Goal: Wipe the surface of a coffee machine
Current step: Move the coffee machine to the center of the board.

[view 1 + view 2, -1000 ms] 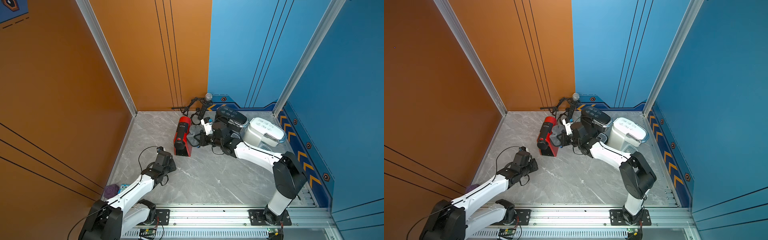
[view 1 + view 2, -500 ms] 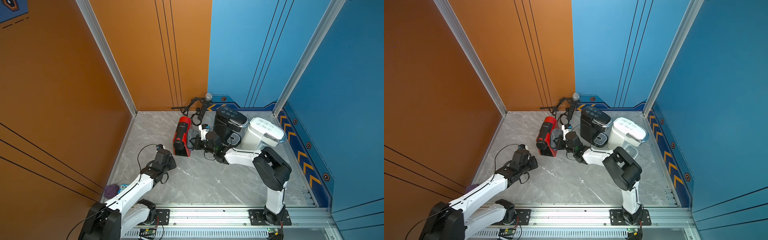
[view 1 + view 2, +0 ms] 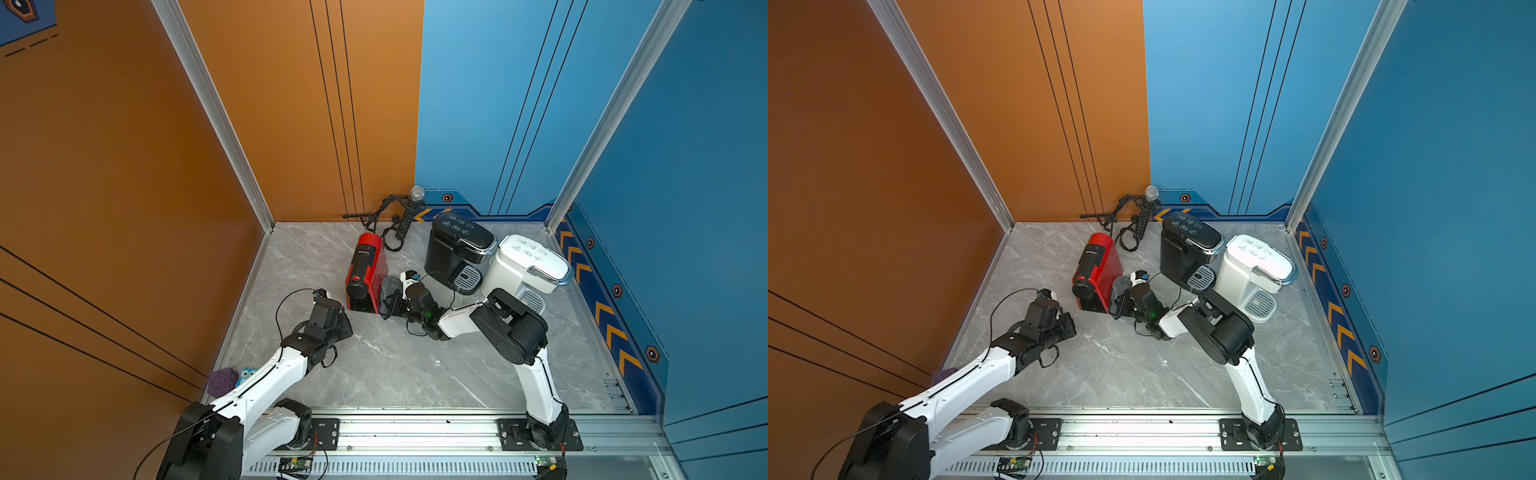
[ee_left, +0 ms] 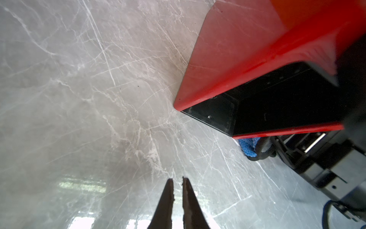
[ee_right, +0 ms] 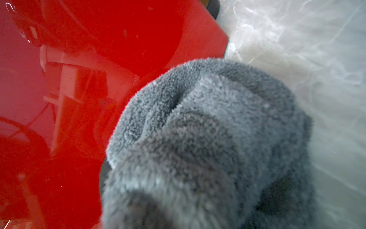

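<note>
**Fluffy cloth on the red machine's flank**

The glossy, grey-veined marble tabletop (image 3: 395, 374) runs open along its near edge. The left hand (image 4: 177, 179) has its slim tapered fingers closed on nothing, short of the boxy red coffee machine (image 3: 365, 266) mid-tabletop. The right hand (image 3: 395, 305) grips a fluffy grey cloth (image 5: 208, 148), pressed to that machine's shiny right flank. A black machine (image 3: 451, 253) and a white machine (image 3: 523, 266) crowd the far right corner.

Three coffee machines (image 3: 365, 270) (image 3: 455, 249) (image 3: 525, 264), one cloth (image 3: 390, 289), one microphone (image 3: 417, 193).
</note>
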`<act>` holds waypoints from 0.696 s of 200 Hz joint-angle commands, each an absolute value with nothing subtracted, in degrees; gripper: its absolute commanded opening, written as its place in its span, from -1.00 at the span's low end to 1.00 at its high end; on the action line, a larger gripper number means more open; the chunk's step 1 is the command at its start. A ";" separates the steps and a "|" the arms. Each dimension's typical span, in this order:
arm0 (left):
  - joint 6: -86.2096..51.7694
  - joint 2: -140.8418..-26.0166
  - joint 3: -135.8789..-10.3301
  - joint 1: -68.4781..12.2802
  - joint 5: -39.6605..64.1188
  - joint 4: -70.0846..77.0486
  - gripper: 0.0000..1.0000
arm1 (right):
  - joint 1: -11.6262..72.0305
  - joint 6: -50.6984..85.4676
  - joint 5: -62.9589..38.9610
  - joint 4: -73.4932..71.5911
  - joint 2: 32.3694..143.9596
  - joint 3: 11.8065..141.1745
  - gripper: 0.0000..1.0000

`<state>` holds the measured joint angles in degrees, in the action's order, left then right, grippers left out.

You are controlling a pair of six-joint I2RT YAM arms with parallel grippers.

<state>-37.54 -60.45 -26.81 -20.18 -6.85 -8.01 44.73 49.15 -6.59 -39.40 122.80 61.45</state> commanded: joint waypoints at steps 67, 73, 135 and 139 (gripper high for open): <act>-36.22 -62.92 -29.55 -19.64 -5.25 -8.81 -0.74 | 40.61 45.33 -9.15 -30.13 112.21 74.46 -1.00; -36.24 -63.01 -29.55 -19.69 -5.14 -8.72 -0.74 | 38.56 45.49 -9.87 -29.35 112.91 76.11 -1.00; -36.21 -63.54 -30.03 -19.69 -3.96 -8.61 -0.73 | 37.33 47.59 -13.14 -27.39 123.40 81.01 -1.00; -36.23 -63.56 -30.02 -19.69 -4.05 -8.61 -0.73 | 37.43 47.73 -13.13 -27.61 123.76 80.56 -1.00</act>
